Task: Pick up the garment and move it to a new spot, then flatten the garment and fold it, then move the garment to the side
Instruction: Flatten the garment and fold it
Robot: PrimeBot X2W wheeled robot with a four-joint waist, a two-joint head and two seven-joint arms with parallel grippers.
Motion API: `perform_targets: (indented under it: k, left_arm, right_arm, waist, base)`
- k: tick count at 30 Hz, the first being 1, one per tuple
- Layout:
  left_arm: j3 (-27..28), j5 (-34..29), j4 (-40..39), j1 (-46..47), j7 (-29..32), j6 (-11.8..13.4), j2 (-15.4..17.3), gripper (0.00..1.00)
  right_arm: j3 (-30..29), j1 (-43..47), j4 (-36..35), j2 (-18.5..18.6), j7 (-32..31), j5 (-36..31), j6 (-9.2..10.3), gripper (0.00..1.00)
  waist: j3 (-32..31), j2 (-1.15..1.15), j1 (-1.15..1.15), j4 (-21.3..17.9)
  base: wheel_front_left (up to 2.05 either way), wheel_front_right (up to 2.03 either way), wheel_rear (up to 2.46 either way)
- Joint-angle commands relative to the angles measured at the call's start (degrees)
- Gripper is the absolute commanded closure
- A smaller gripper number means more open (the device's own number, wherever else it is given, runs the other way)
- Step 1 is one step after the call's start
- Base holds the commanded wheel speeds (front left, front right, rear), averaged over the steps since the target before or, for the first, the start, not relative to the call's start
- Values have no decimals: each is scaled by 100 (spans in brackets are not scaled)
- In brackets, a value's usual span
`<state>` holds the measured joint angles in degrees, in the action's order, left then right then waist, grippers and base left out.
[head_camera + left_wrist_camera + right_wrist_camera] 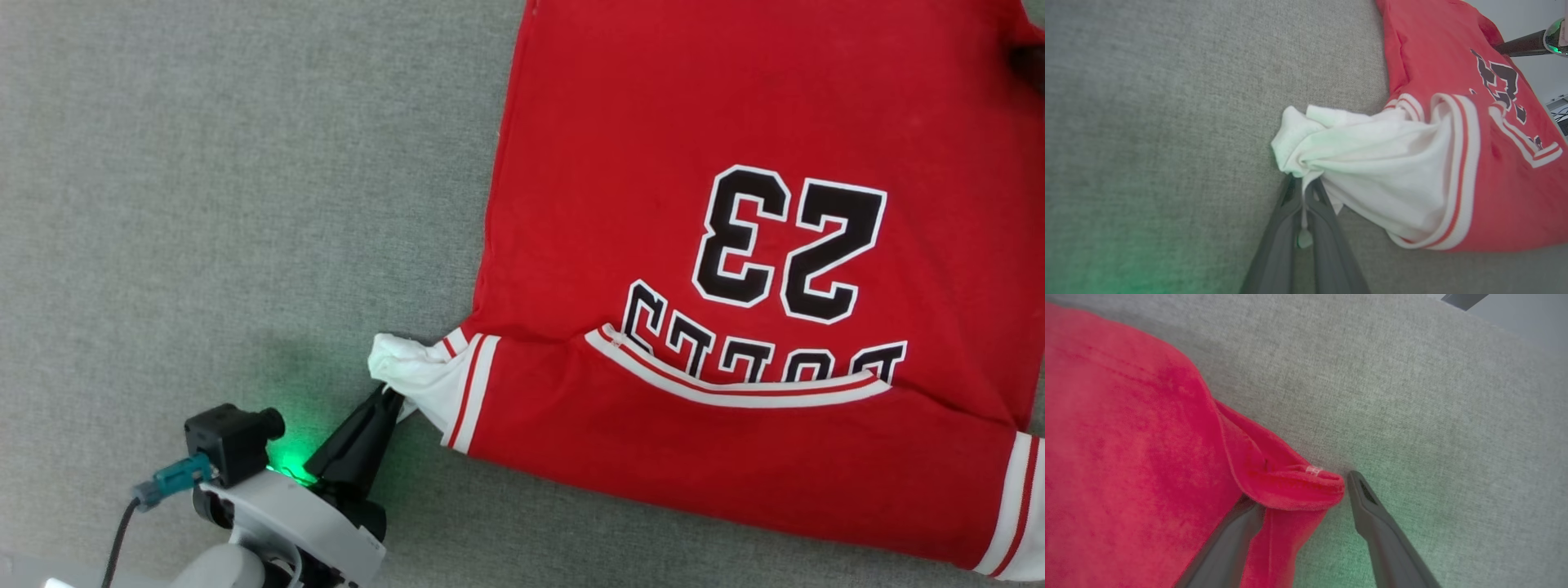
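on grey surface (204, 163), garment (653, 122) lies collar (735, 394) end nearest

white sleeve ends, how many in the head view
2. One sleeve end is bunched at lower left, pinched by the left gripper; the other sleeve end is at the lower right edge, partly cut off.

Bright even light, a green glow on the grey surface (286, 441), wrist views soft.
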<state>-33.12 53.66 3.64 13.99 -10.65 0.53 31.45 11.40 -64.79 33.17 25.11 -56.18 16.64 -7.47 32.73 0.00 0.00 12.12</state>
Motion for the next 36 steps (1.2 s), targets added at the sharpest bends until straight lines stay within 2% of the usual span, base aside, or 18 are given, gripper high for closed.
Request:
perform_targets:
  k: [1, 7, 11, 14, 17, 19, 20, 24, 29, 36]
  left_arm:
    - [-54, 7, 551, -14, 180, 167, -15, 100]
    - [-82, -25, 728, 48, 102, 69, -48, 100]
    - [-54, -40, 811, 52, -14, 52, -76, 100]
    - [55, -20, 819, -6, -118, 81, -30, 100]
    - [143, -43, 787, -78, -201, 124, 35, 100]
    - [160, -70, 745, -115, -230, 136, 47, 100]
    - [160, -70, 745, -115, -230, 136, 47, 100]
    - [139, -138, 645, -123, -221, 165, 89, 100]
    - [150, -141, 545, -100, -161, 223, 173, 100]
    - [178, -157, 395, -100, -98, 317, 271, 100]
  right_arm:
    - [170, 259, 270, -127, 18, 65, -5, 100]
    - [3, 296, 427, -38, 555, 280, 1, 100]
    - [70, 649, 228, 107, 929, 476, 1, 100]
    - [215, 1194, -177, 246, 944, 846, 1, 100]
    - [298, 1849, -813, 547, 830, 1179, 1, 100]
    - [172, 2304, -1282, 729, 756, 1416, 1, 100]
    - [172, 2304, -1282, 729, 756, 1416, 1, 100]
    - [-183, 3341, -2210, 974, 494, 1785, 1, 100]
    - [-787, 4724, -3246, 985, 149, 2077, 1, 100]
    - [-1200, 6370, -4405, 469, -193, 2016, 1, 100]
  waist:
    - [-13, 0, 0, 3]
    - [-235, 0, 0, -94]
    - [-491, 0, 0, -171]
    - [-702, 0, 0, -309]
    - [-921, 0, 0, -478]
    - [-1045, 0, 0, -574]
    - [-1045, 0, 0, -574]
    - [-1233, 0, 0, -773]
    - [-1334, 0, 0, -1028]
    - [-1307, 0, 0, -1312]
  base:
    - [0, 0, 0]
    - [0, 0, 0]
    - [0, 0, 0]
    - [0, 0, 0]
    - [0, 0, 0]
    - [0, 0, 0]
    - [0, 0, 0]
    - [0, 0, 0]
    - [0, 0, 0]
    - [0, 0, 0]
